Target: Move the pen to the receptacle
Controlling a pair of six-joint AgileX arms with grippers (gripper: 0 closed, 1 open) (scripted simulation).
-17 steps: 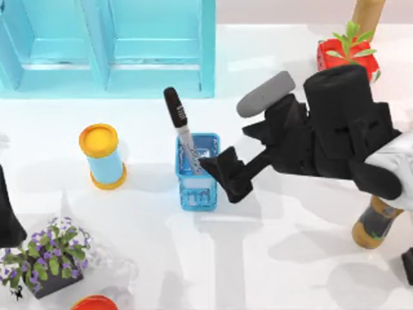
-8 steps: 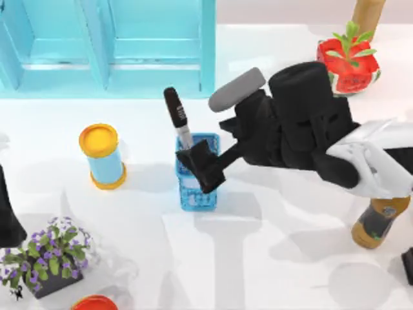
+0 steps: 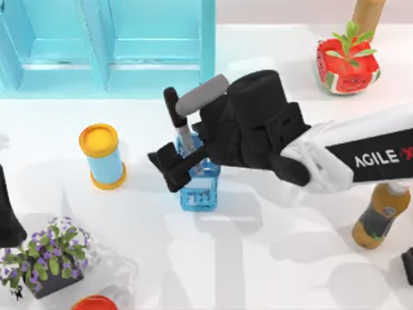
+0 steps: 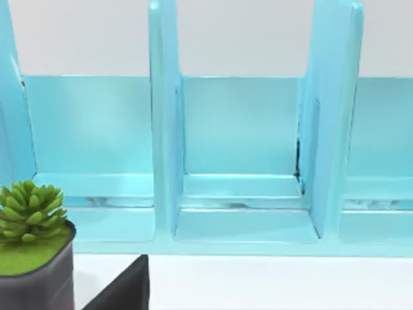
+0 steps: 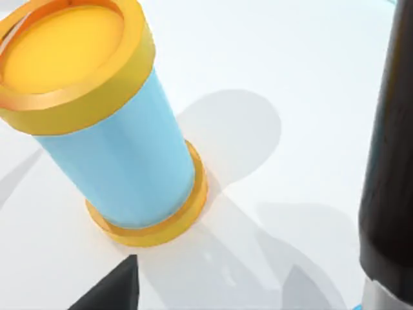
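At the 9 o'clock edge of the surface (image 3: 271, 258), parked left arm (image 3: 8, 213); not possible to tell its grip. Toward 8 o'clock, a flower pot (image 3: 45, 261). Further right, a blue can with yellow lid (image 3: 102, 155), upright. Near the centre, the pen (image 3: 172, 106), standing in the blue basket (image 3: 199, 194), black top leaning toward 11 o'clock. Right gripper (image 3: 169, 171) just at 9 o'clock of the basket, fingers (image 5: 110, 290) released, grasping nothing. At 4 o'clock, a brown bottle (image 3: 377, 223).
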